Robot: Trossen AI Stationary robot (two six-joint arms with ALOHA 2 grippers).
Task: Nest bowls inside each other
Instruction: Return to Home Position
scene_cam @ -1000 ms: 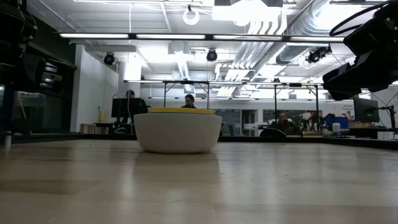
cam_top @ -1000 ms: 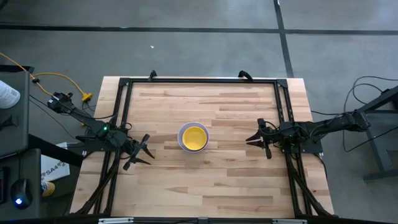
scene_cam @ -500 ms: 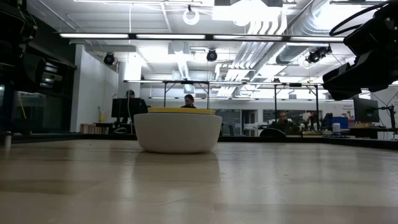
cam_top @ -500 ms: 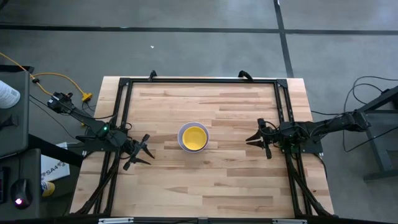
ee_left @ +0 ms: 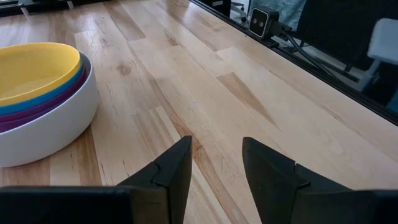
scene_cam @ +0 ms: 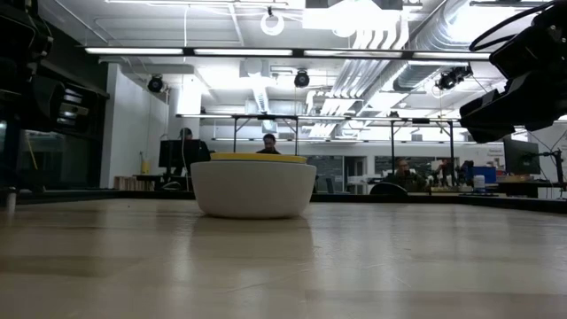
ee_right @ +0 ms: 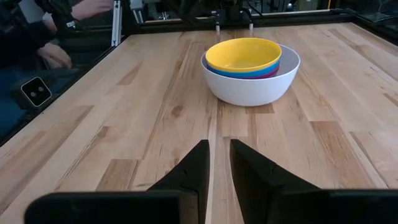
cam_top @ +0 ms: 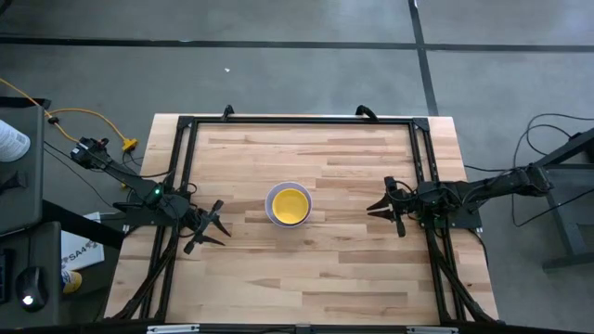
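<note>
Nesting in the white bowl (ee_left: 59,127): purple bowl (ee_left: 18,116), blue bowl (ee_left: 62,88), yellow bowl (ee_left: 34,67); left jaws and right jaws parted.

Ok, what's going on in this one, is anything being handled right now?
Nothing is being held. The bowls sit nested in one stack at the middle of the table: the yellow bowl on top, blue and purple rims showing just beneath it, all inside the white bowl. The left gripper and the right gripper are both open and empty, each off to its own side of the table, clear of the stack.
</note>
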